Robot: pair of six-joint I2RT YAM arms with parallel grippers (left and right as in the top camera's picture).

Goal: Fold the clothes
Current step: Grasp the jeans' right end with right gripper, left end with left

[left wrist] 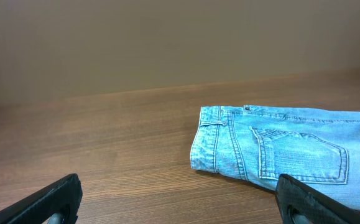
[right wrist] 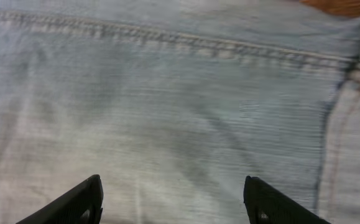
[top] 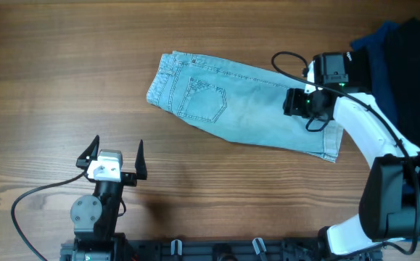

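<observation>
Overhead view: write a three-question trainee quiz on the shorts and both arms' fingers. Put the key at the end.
1. True or false: the left fingers touch the shorts.
2. Which part of the shorts are the right fingers over? A) the waistband B) the leg end C) none, they are off the shorts
3. Fill in: the overhead view shows ___ back pocket.
Key: 1 false; 2 B; 3 one.
</observation>
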